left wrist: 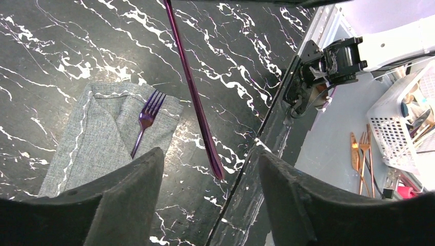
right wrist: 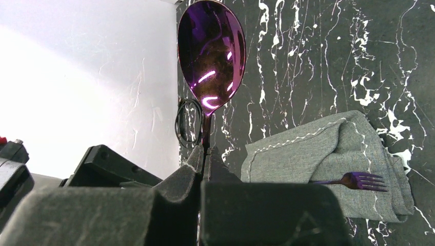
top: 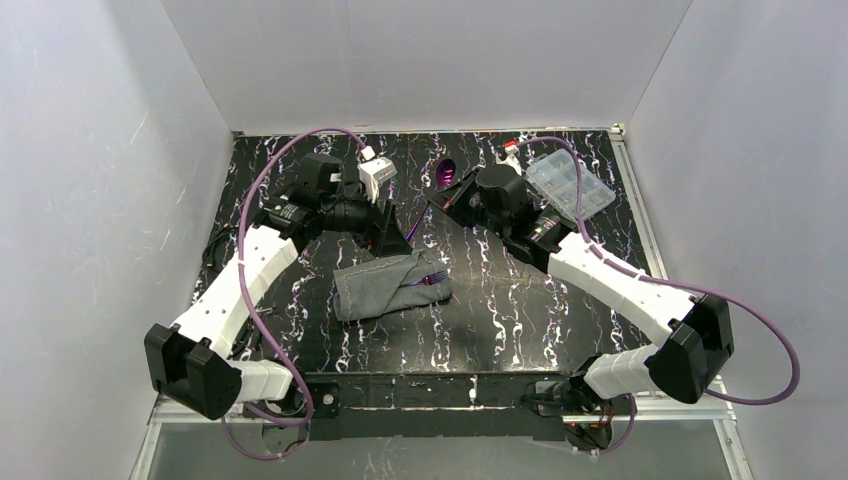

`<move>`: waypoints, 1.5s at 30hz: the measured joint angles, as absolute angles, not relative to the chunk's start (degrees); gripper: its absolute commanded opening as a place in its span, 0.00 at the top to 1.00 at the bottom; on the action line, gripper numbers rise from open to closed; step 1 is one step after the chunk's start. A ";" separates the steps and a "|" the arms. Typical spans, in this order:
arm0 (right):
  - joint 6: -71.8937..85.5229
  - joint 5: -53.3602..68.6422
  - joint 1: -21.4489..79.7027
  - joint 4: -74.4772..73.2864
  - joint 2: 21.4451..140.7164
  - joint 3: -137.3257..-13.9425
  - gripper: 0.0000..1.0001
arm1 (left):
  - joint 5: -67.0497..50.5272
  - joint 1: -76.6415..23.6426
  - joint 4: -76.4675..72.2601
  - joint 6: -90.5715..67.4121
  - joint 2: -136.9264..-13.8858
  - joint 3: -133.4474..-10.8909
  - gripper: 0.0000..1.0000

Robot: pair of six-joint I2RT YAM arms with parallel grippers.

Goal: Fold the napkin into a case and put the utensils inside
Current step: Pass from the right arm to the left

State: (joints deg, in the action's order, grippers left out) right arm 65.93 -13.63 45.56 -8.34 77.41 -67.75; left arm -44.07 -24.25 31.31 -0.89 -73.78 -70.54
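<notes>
The dark grey napkin [top: 385,285] lies folded into a narrow case in the middle of the table, with the purple fork [top: 432,279] tucked in it, tines sticking out. My right gripper [top: 447,195] is shut on the purple spoon [right wrist: 211,56], its bowl above the fingers [right wrist: 195,159]. The spoon's handle [left wrist: 195,92] slants down toward my left gripper [left wrist: 209,154]. That gripper's jaws stand apart, with the handle's tip just ahead of the gap and touching neither finger. The case [left wrist: 97,138] and the fork [left wrist: 146,120] lie below it.
A clear plastic compartment box [top: 570,183] sits at the back right of the black marbled table [top: 520,320]. A white basket [left wrist: 405,123] and copper cutlery [left wrist: 361,148] lie beyond the table's near edge. White walls close in three sides.
</notes>
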 measured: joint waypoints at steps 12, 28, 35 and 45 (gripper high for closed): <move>66.04 -14.68 48.49 -4.19 77.41 -67.81 0.99 | -48.90 -24.25 34.00 1.26 -79.13 -72.16 0.79; 57.74 2.48 43.38 1.61 76.44 -67.70 0.04 | -51.51 -23.81 40.95 8.21 -73.43 -71.59 1.00; 47.53 30.79 28.08 2.92 75.79 -67.72 0.01 | -57.54 -23.38 45.15 10.57 -72.62 -71.55 1.00; 37.10 53.34 27.07 3.92 76.82 -75.77 0.14 | -62.78 -23.35 49.43 11.60 -72.62 -71.31 1.00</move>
State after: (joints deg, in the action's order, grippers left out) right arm 37.10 53.34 27.07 3.92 76.82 -75.77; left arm -62.78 -23.35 49.43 11.60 -72.62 -71.31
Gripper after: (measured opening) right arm 0.925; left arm 0.017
